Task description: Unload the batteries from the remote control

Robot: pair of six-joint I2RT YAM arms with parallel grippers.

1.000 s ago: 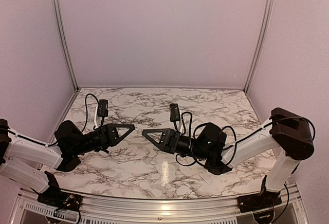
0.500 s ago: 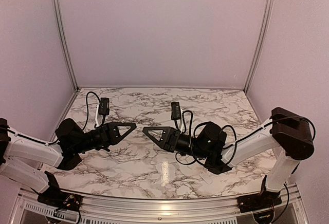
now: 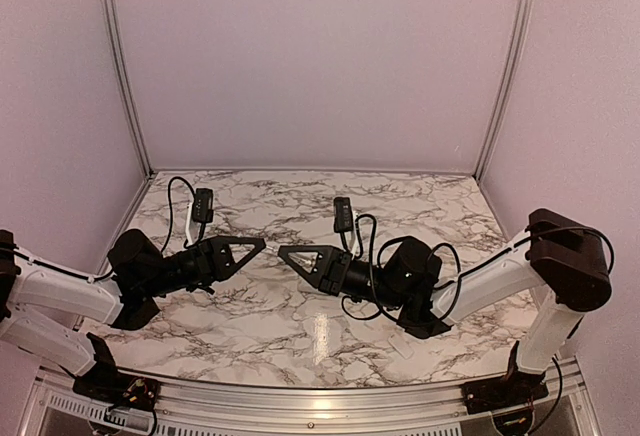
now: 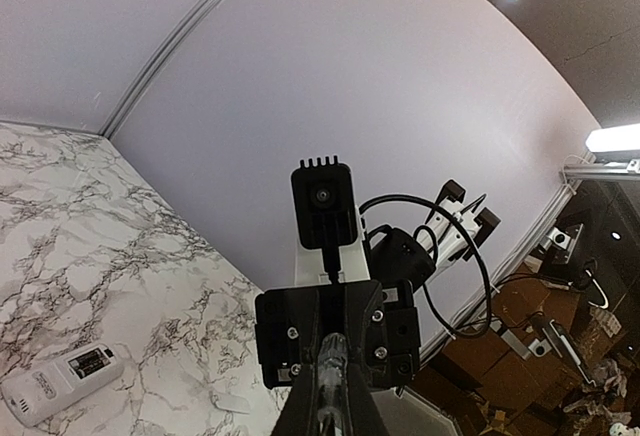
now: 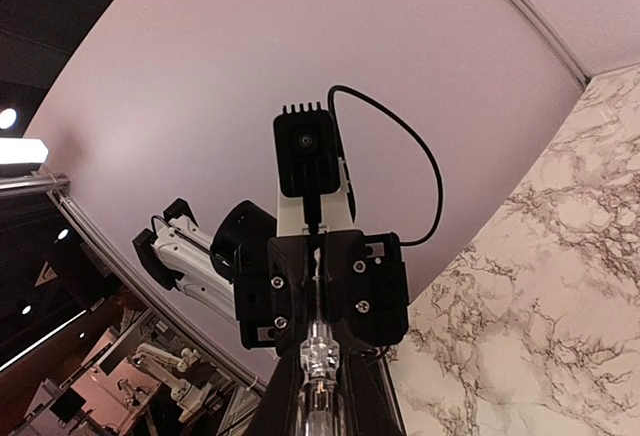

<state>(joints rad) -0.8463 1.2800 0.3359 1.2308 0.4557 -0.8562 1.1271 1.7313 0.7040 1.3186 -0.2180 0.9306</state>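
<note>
Both arms are stretched high over the marble tabletop [image 3: 420, 206], facing each other nose to nose near the middle. The L gripper [image 3: 258, 244] and R gripper [image 3: 284, 252] sit tip to tip w/ barely a gap btwn them, both held up off the surface. A thin clear-ish pale stick [image 4: 330, 371] runs straight from one to the other. In each wrist view it passes through that camera's own fingers into the closed seam of the gripper opposite, so both look clenched on it, one at each end.

The remote control [image 4: 60, 381] isn't in either gripper. In the L wrist view it lies flat on the tabletop, well off to the side of the R arm, w/ its dark recess facing up. There are some pale marks in the recess, but it's too small to say whether the batteries are seated there. A small flat white piece [image 4: 232, 401] lies near the remote control, not touching it.
</note>
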